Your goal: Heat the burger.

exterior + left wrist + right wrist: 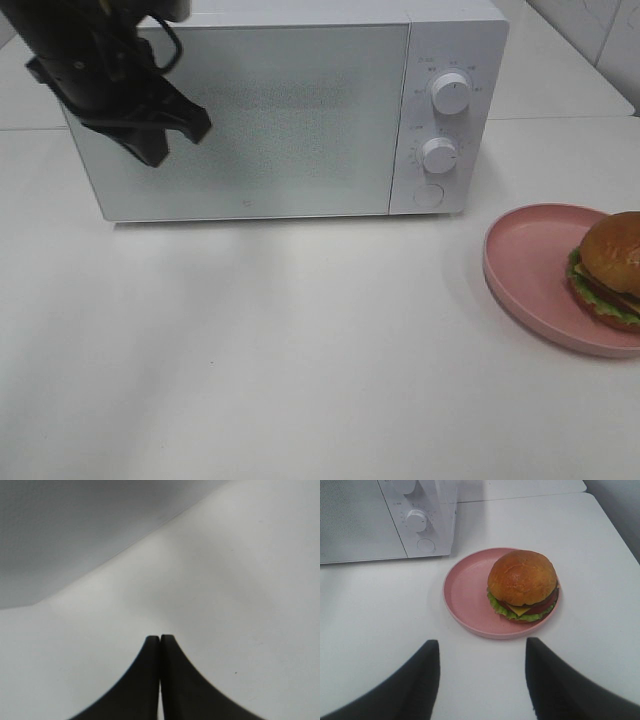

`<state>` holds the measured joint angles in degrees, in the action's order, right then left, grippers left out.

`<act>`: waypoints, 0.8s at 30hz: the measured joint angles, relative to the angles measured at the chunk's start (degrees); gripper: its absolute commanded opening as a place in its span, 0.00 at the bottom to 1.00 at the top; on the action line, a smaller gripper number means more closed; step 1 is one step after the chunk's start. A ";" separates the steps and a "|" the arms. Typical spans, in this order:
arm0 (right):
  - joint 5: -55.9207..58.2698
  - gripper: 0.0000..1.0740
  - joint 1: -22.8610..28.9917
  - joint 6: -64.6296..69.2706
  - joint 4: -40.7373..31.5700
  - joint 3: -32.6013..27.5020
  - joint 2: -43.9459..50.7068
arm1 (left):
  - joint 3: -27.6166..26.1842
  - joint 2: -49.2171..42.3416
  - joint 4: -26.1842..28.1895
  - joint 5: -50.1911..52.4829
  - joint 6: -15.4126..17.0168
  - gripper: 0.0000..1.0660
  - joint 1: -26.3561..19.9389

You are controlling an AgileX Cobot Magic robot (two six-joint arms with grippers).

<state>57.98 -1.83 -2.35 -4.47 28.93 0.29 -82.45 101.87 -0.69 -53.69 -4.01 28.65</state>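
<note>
The burger (522, 582), with a golden-brown bun, lettuce, cheese and tomato, sits on a pink plate (465, 590) on the white table, to the right of the microwave; it also shows at the right edge of the high view as the burger (610, 265). My right gripper (482, 641) hovers open just short of the plate's near rim, with nothing between its fingers. My left gripper (160, 638) is shut on nothing, its tips pressed together. It hangs in front of the left part of the microwave door as the left gripper (175, 135).
The white microwave (290, 120) stands at the back with its door closed, two knobs (450, 95) and a round button (428, 196) on its right panel. The pink plate (530, 260) lies near the table's right edge.
</note>
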 measured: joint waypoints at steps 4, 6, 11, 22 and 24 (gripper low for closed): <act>0.00 0.48 0.00 0.00 0.00 0.00 0.00 | 0.40 -4.93 0.17 -4.01 1.89 0.00 -5.90; 0.00 0.48 0.00 0.00 0.00 0.00 0.00 | 1.32 -7.56 0.29 -4.58 2.23 0.00 -7.91; 0.00 0.48 0.00 0.00 0.00 0.00 0.00 | 6.47 -16.44 0.34 -5.33 4.01 0.00 -12.61; 0.00 0.48 0.00 0.00 0.00 0.00 0.00 | 23.72 -40.74 2.23 -9.34 4.47 0.00 -14.44; 0.00 0.48 0.00 0.00 0.00 0.00 0.00 | 27.62 -46.01 3.84 -9.63 4.47 0.00 -14.44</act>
<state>57.98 -1.83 -2.35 -4.47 28.93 0.29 -54.83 55.86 3.15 -63.31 0.46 14.21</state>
